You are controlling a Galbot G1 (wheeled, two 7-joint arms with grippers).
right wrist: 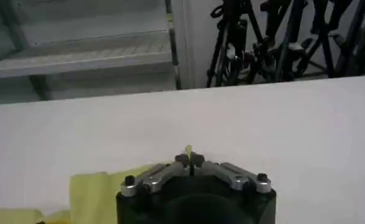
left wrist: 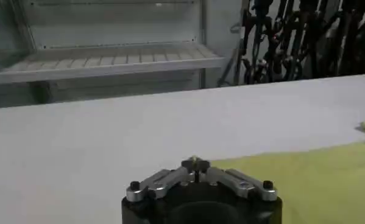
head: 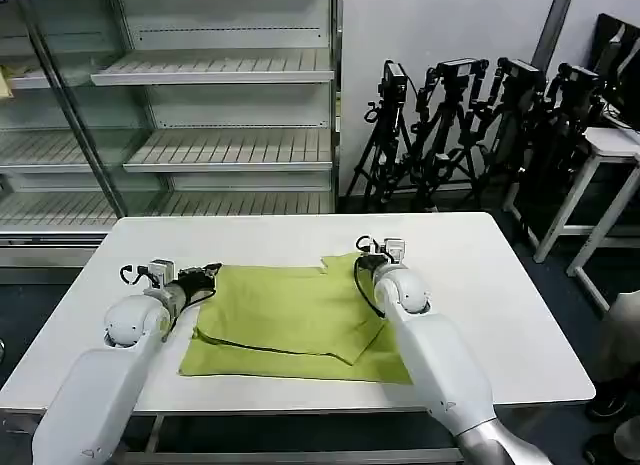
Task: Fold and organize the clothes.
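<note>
The right arm (head: 440, 365) covers the shirt's (head: 290, 320) near right corner from the head cam. In the right wrist cam, the end effector (right wrist: 190, 159) housing blocks most of the shirt, so just a yellow patch at the lower left shows. Left end effector (left wrist: 195, 163) tips are too small to tell whether there's cloth between them.

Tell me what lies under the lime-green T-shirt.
The soft lime-green short-sleeved T-shirt lies partly folded on the white rectangular table. Bare tabletop shows all around it. Folded flaps cover its lower layers, so anything beneath the fabric cannot be seen.
</note>
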